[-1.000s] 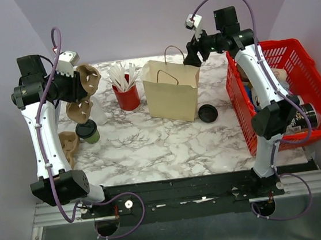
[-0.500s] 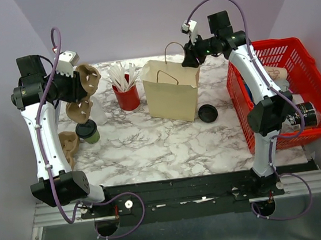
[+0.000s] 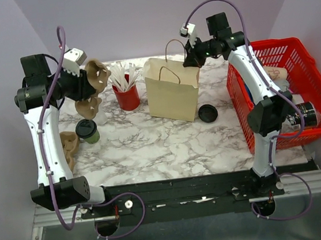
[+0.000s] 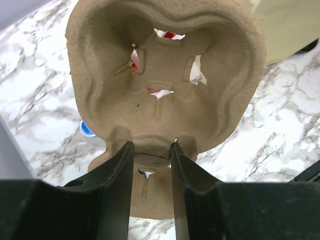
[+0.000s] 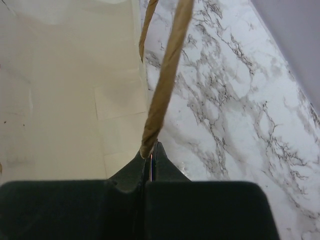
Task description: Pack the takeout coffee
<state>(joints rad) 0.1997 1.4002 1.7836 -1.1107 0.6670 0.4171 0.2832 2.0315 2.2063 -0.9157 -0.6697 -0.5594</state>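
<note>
Top external view: the takeout coffee stands upright on the marble table at the left, its black lid on and its long axis straight up. It is touching nothing that I can make out, though a brown pulp carrier lies just beside it on the outer side.

Above it and a little farther back hangs the left gripper. So the cup lies below those fingers and towards the near edge. The left wrist view shows the fingers pinching the narrow middle of a second pulp carrier. That carrier fills the frame and hides the cup from this camera.

The left arm is plainly the nearer of the two, but its grip is taken up. By my reckoning it must place or drop the carrier before it can close on the cup.

To the right of the coffee are the red cup of white sticks and then the paper bag, standing open. The right gripper is at the bag's far right corner, well apart from the coffee with the bag between them. In the right wrist view its fingers are pressed together on the twisted paper handle, holding it up. A loose black disc lies on the table right of the bag.
</note>
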